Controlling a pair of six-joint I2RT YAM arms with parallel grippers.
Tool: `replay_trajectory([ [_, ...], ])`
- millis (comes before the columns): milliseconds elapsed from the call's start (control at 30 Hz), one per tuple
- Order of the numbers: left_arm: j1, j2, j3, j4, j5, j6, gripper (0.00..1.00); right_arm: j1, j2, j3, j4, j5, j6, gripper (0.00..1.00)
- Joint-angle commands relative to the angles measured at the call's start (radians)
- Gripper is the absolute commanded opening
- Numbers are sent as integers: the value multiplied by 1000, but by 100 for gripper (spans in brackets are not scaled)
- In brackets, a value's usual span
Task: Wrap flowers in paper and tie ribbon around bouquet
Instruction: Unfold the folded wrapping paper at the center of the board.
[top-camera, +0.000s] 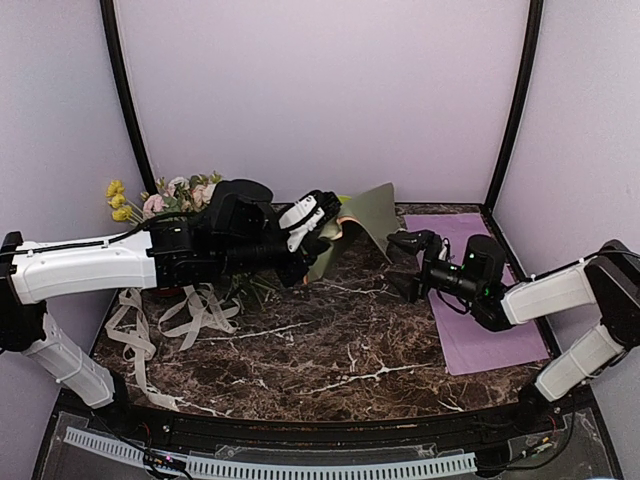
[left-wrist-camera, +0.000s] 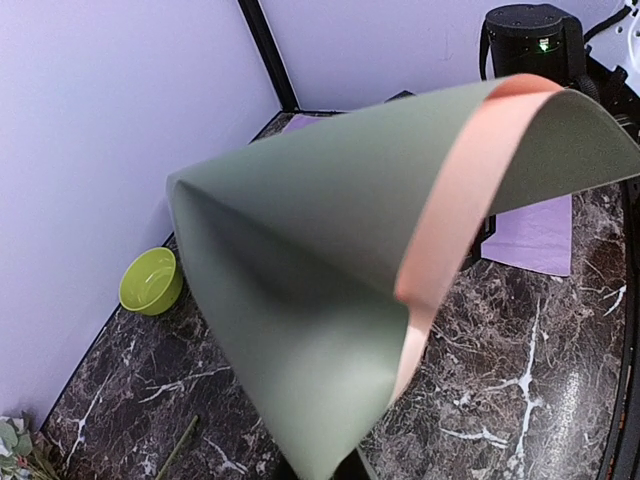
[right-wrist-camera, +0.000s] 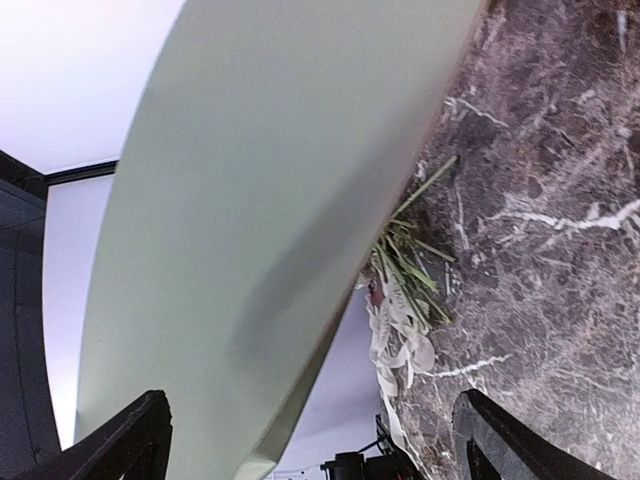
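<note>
From above, the left gripper (top-camera: 320, 218) is clamped on the paper (top-camera: 368, 212), holding it curled off the marble table (top-camera: 330, 350) just past centre toward twelve o'clock; the right gripper (top-camera: 402, 263) hangs at three o'clock of the sheet, jaws spread wide and empty, by a purple sheet (top-camera: 485, 330); the flowers (top-camera: 165, 195) lie at ten o'clock, stems running under the left arm, with the ribbon (top-camera: 190, 315) looped at eight o'clock. In the left wrist view the paper fills the frame as a sage-green curl with a peach layer edging it toward two o'clock; a lime bowl (left-wrist-camera: 150, 280) sits at nine o'clock. In the right wrist view the green sheet looms between the parted fingers (right-wrist-camera: 130, 435), contact uncertain; stems and ribbon lie beyond at four o'clock. The step looks like bringing the right gripper to the held-up paper; the right gripper should probably pinch both layers near the free edge, so the peach sheet does not slip.
</note>
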Motion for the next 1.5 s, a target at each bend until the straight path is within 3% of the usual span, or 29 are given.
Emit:
replay_trajectory([
  [0,-5,-6,-12,42,5,23,0,-6,33,14,278,35,97,96],
  [367,-5,-11,-40,64,21,52,0,-9,92,146,207,-25,89,92],
  [567,-5,23,3,89,-49,102,0,-11,0,-8,80,68,137,94],
  [700,-5,32,9,114,-23,96,0,-8,-45,-29,63,116,140,95],
  [1067,-5,52,48,167,27,100,0,35,102,36,279,125,301,98],
  [1333,-5,85,109,178,44,122,0,46,84,48,217,133,277,98],
  [1467,-8,60,122,135,-40,198,0,22,12,37,69,136,173,97],
])
